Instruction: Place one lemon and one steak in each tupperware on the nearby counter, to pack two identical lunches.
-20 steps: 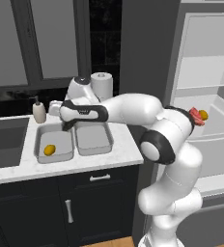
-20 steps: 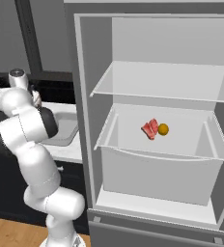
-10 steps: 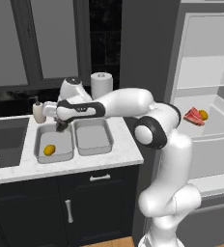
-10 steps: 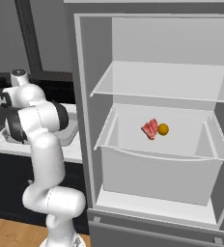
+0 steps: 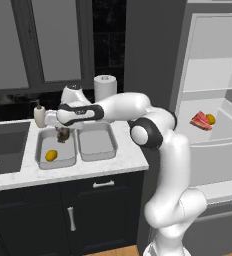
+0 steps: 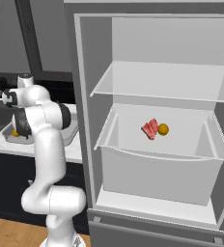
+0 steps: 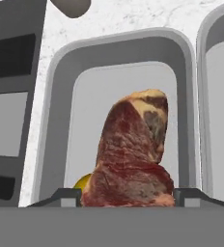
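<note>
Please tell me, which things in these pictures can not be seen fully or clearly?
- Yellow lemon in the left grey tupperware: hand view, mostly hidden behind the held red marbled steak.
- Gripper: left base view, too small to show the fingers' contact.
- Right grey tupperware: hand view, cut off by the edge.
- White marble counter: right base view, largely hidden by the arm.

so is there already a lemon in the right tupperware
No, the right tupperware is bare inside; the lemon lies in the left tupperware.

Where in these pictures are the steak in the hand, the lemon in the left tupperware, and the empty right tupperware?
held steak (image 7: 133,159), hand view, middle of the meat.
lemon (image 5: 51,155), left base view, its centre.
right tupperware (image 5: 95,141), left base view, bare floor.
</note>
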{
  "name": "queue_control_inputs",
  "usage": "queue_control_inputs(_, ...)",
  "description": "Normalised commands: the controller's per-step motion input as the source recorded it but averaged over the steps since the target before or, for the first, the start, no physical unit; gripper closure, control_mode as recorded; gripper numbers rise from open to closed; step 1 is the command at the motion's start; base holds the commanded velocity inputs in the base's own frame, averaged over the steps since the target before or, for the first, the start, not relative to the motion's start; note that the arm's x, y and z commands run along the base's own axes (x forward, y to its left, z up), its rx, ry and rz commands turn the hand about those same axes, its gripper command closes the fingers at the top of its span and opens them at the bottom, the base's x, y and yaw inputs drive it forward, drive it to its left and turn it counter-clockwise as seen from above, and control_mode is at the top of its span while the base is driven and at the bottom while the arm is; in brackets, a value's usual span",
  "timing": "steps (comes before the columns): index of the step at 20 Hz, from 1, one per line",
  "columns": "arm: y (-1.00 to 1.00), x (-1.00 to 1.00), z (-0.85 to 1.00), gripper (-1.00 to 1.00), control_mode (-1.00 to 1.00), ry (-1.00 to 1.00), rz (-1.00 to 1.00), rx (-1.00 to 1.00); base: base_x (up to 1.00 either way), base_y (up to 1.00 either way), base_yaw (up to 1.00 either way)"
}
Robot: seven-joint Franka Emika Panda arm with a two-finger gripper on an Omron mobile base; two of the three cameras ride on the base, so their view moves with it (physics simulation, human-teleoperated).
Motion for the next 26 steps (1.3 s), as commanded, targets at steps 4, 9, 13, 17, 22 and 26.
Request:
queue_control_inputs(4,0.04,0.20,-0.12,1.00,-1.00,0.07,0.01,-0.03,0.00,0.00,0.00)
queue_control_inputs(9,0.15,0.07,-0.01,1.00,-1.00,0.00,0.01,0.00,0.00,0.00,0.00)
queue_control_inputs(13,0.03,0.12,-0.09,-1.00,-1.00,0.00,0.00,0.01,0.00,0.00,0.00)
queue_control_inputs(17,0.05,0.01,0.00,-1.00,-1.00,0.00,0.00,0.01,0.00,0.00,0.00)
queue_control_inputs(22,0.00,0.00,0.00,-1.00,-1.00,0.00,0.00,0.00,0.00,0.00,0.00)
queue_control_inputs(26,0.02,-0.23,0.01,-1.00,-1.00,0.00,0.00,-0.03,0.00,0.00,0.00)
